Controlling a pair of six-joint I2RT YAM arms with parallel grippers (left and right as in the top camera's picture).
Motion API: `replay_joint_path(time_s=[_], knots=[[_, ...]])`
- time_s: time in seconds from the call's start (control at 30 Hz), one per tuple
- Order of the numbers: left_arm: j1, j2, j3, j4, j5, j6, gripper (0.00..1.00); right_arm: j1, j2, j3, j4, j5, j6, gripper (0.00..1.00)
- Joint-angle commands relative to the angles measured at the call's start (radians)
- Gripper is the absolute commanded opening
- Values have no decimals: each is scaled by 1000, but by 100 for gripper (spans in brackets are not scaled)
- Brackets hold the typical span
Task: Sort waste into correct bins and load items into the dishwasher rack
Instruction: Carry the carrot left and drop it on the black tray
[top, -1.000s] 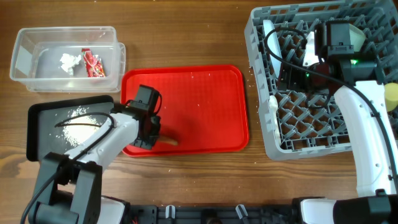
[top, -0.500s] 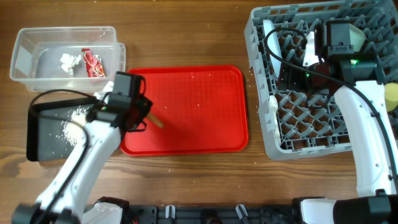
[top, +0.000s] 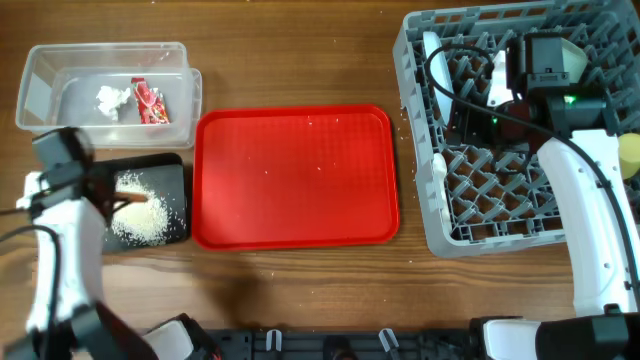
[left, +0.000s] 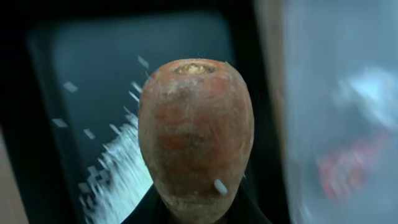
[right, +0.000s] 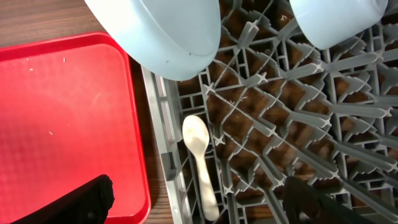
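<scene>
Now that it has left the red tray (top: 300, 180), the left gripper (top: 112, 196) clamps the carrot stick (left: 196, 130) over the black tray (top: 172, 170); the right gripper (right: 199, 196) stays spread wide

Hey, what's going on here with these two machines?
Two robot arms are clearing up after a meal. The left arm holds an orange carrot stick over the black tray, which has white rice grains in it. The clear tub holds a tissue wad and a red wrapper. The right arm hangs over the grey dishwasher rack, its fingers open, above pale blue dishes and a white spoon.
</scene>
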Motion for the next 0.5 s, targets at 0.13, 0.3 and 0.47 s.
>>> replay_joint_path(time_s=[0.13, 0.3, 0.47], knots=[[114, 227, 15, 49, -18, 9, 11, 2, -9, -3, 0, -11, 2, 89], [114, 261, 16, 52, -18, 9, 32, 2, -9, -3, -3, -11, 3, 90], [114, 222, 24, 60, 29, 42, 63, 2, -9, -3, -3, -11, 2, 90]])
